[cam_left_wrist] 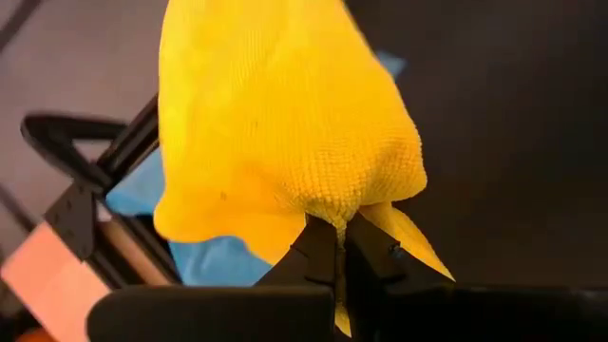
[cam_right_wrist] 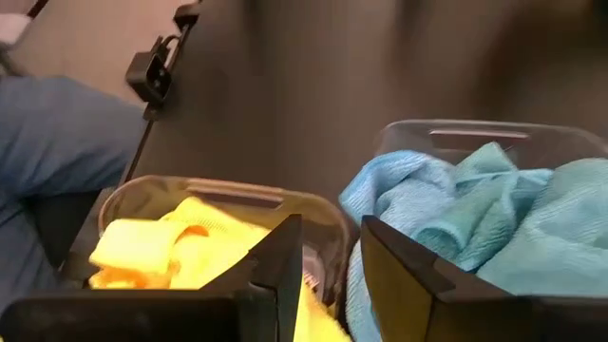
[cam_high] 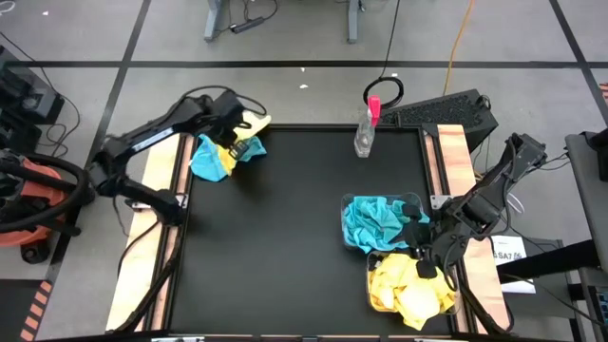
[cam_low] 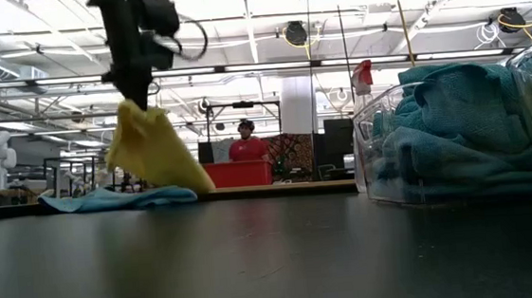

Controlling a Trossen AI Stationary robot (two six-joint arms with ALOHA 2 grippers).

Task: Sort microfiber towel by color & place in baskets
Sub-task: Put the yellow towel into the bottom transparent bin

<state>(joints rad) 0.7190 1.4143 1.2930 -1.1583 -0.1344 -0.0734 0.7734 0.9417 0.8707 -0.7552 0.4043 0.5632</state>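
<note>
Spray bottle — person beyond

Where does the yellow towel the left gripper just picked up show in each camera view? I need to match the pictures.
High view: yellow towel at the mat's far left corner, under the left gripper.
Low view: hanging at left, above the blue towel.
Left wrist view: fills the centre, pinched by shut fingers.
Right wrist view: not in it.
Shared landmark: that blue towel beside it.

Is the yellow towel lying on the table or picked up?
Picked up: the left gripper is shut on the yellow towel, which hangs above the blue towel.
</note>
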